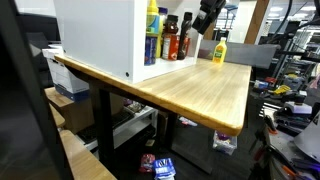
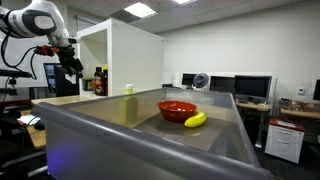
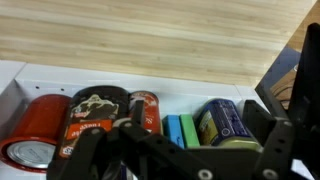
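Observation:
My gripper [image 3: 180, 150] is open and empty, its dark fingers spread wide at the bottom of the wrist view. It hovers in front of a white shelf box [image 1: 100, 35] that holds several bottles and cans. Closest between the fingers are a blue can with a yellow rim [image 3: 224, 124] and a blue and green box [image 3: 178, 131]. Left of them are a red can [image 3: 145, 106], a dark red-labelled container [image 3: 92, 118] and a red-orange can [image 3: 38, 124]. The gripper also shows in both exterior views [image 1: 206, 16] [image 2: 72, 66], held above the table near the box's open side.
A yellow bottle [image 1: 218, 52] stands on the wooden table [image 1: 200, 95] beside the shelf box. A red bowl [image 2: 177, 109] and a banana [image 2: 195, 120] lie on a grey surface in the foreground. Monitors and clutter stand round the room.

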`<state>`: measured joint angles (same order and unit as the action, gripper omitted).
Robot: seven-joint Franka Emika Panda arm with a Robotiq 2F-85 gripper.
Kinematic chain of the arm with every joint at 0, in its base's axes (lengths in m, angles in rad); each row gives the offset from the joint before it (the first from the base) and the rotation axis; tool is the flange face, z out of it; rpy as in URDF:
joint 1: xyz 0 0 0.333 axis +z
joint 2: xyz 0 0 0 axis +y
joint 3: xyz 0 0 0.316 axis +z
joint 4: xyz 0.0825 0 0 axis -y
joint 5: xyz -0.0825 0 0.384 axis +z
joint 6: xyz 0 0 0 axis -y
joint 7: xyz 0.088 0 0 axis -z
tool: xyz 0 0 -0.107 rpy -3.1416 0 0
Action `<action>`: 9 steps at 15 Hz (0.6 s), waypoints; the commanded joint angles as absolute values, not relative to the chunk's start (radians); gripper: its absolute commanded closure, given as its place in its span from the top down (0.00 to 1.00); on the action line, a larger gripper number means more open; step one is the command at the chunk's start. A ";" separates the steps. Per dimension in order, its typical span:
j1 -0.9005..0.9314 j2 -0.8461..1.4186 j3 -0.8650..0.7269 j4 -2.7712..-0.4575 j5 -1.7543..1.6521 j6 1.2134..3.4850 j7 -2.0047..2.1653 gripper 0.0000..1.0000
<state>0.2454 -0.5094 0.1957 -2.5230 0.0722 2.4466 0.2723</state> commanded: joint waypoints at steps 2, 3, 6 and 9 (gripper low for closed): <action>0.268 -0.477 0.198 -2.523 0.124 2.590 0.210 1.00; 0.271 -0.471 0.200 -2.523 0.123 2.611 0.210 1.00; 0.283 -0.453 0.203 -2.520 0.124 2.667 0.208 1.00; 0.285 -0.435 0.215 -2.519 0.107 2.722 0.209 1.00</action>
<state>0.2820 -0.4606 0.2041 -2.5229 0.0820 2.6592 0.2588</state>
